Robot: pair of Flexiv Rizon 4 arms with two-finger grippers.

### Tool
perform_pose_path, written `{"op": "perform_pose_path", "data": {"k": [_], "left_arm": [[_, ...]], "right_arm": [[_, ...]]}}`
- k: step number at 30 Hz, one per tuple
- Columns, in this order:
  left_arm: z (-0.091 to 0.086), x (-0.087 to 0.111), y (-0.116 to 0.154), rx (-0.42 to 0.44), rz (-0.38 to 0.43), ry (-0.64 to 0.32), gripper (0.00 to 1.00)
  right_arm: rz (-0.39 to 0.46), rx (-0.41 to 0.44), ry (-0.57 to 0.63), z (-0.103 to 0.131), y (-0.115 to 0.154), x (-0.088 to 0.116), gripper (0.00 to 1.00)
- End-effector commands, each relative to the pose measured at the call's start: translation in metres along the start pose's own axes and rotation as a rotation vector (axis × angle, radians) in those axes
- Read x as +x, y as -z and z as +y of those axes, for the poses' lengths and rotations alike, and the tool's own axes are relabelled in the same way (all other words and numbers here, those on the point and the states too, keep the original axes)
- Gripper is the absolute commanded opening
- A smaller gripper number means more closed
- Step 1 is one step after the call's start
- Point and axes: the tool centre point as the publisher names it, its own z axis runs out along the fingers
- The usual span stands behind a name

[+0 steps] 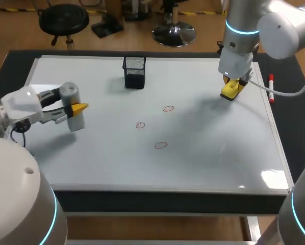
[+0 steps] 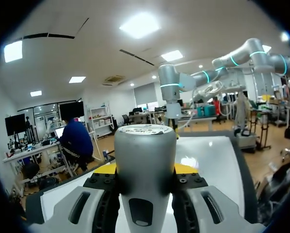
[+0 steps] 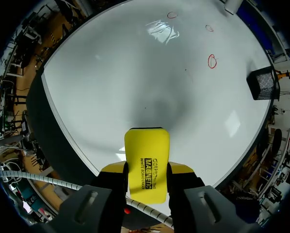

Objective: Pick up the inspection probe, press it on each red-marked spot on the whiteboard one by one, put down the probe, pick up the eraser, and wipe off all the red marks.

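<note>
beside board's edge, likely marker; left end effector grips probe, right end effector grips eraser

The only bold lettering I can see is a block of black print running lengthwise down the yellow face of the eraser. The flat top of the probe carries a round label of fine print, too small to make out. The whiteboard bears three hand-drawn red rings.
</note>
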Motion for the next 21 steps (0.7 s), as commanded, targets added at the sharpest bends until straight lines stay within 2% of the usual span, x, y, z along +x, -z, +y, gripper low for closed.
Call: {"op": "perform_pose_path", "data": {"k": [1, 11, 21], "left_arm": [[-0.005, 0.005, 0.051, 0.004, -0.102, -0.005, 0.0], [0.0, 0.002, 0.086, 0.002, -0.204, 0.007, 0.0], [0.004, 0.003, 0.093, -0.003, -0.223, 0.018, 0.0]], "right_arm": [[0.001, 0.002, 0.001, 0.0, 0.001, 0.001, 0.0], [0.001, 0.002, 0.001, 0.0, 0.001, 0.001, 0.0], [0.001, 0.002, 0.001, 0.0, 0.001, 0.001, 0.0]]}}
